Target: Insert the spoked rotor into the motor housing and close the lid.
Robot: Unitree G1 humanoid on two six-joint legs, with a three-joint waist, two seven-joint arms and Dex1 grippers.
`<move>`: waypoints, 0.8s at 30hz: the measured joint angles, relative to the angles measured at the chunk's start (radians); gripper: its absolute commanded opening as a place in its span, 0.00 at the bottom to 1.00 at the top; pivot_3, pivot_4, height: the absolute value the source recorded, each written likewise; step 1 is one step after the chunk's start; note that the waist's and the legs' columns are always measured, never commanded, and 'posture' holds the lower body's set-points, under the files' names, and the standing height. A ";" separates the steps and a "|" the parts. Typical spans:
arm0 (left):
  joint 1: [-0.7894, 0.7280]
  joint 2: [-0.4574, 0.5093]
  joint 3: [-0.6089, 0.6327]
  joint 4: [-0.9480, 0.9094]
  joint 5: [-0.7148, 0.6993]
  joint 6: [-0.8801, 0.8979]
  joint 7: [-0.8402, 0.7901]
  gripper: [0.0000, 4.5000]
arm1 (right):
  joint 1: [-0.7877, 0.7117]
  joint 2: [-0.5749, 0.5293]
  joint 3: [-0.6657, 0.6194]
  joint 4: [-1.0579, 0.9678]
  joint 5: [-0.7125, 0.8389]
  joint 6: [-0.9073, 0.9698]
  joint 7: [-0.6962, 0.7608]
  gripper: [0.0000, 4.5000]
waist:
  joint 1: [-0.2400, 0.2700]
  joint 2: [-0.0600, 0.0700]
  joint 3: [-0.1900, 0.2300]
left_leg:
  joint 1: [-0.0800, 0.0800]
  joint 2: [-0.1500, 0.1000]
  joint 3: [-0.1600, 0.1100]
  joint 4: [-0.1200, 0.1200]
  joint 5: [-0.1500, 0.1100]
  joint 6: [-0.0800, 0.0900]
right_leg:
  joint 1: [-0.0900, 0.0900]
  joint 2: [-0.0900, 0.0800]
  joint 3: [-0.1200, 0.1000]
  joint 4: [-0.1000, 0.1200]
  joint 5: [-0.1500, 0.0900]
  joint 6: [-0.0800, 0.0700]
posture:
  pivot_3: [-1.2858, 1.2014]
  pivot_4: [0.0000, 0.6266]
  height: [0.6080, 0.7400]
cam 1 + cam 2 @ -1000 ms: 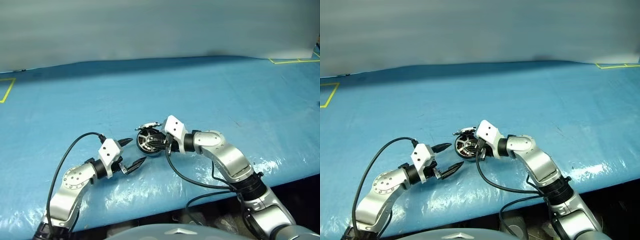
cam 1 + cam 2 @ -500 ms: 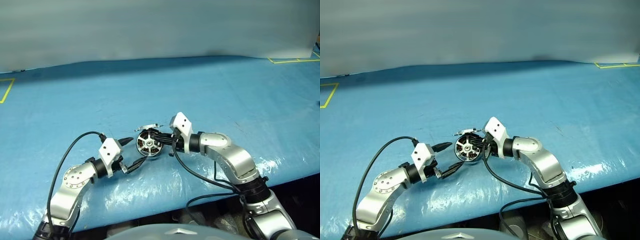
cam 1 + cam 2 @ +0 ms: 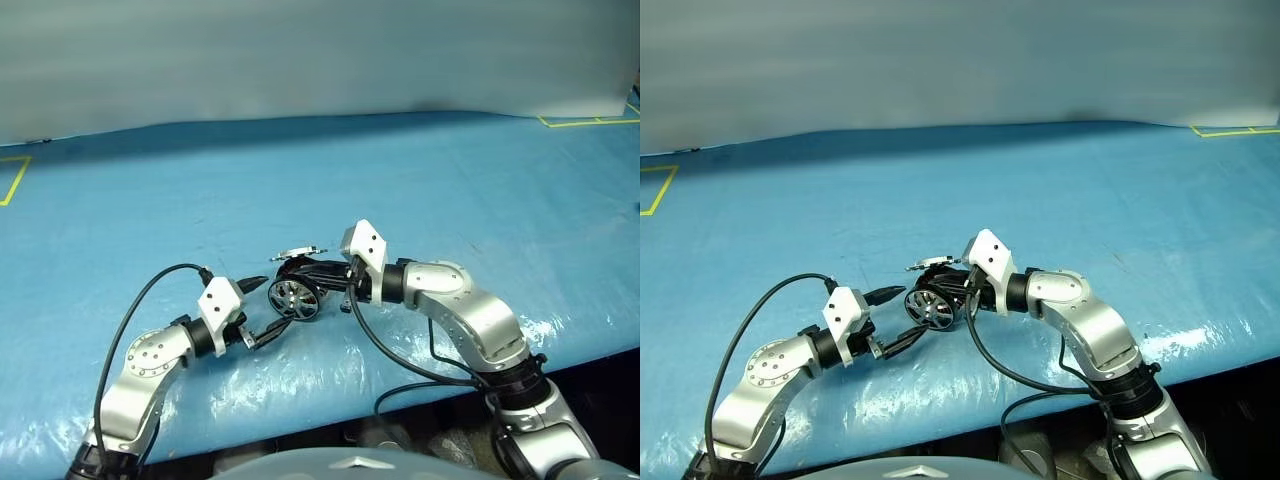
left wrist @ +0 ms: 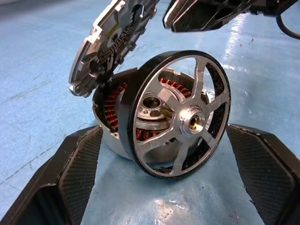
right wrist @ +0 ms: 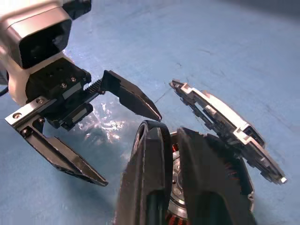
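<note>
Spoked rotor (image 4: 180, 115) – on edge against motor housing (image 4: 110, 110), part-seated; lid (image 4: 110, 40) raised; right end effector (image 3: 300, 272) hovers above rotor rim – left end effector (image 3: 262, 308) spread beside it

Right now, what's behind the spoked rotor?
Behind the spoked rotor sits the motor housing; its copper windings show through the spokes. The lid stands open above. The housing's far side is covered.

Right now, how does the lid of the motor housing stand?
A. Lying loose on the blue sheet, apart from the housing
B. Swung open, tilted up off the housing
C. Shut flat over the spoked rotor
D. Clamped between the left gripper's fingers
B: in the left wrist view the lid tilts up and away from the motor housing, joined at one edge, while the spoked rotor sits uncovered in front of the copper windings.
</note>
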 measured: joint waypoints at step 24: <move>0.057 0.125 0.069 -0.040 -0.070 0.046 -0.091 1.00 | -0.047 -0.227 0.218 -0.188 -0.309 -0.168 0.074 0.49 | 0.000 -0.001 0.001 | 0.000 0.001 0.000 0.000 0.001 -0.002 | 0.000 0.000 0.000 0.000 -0.002 -0.003 | 0.52 0.24 1.00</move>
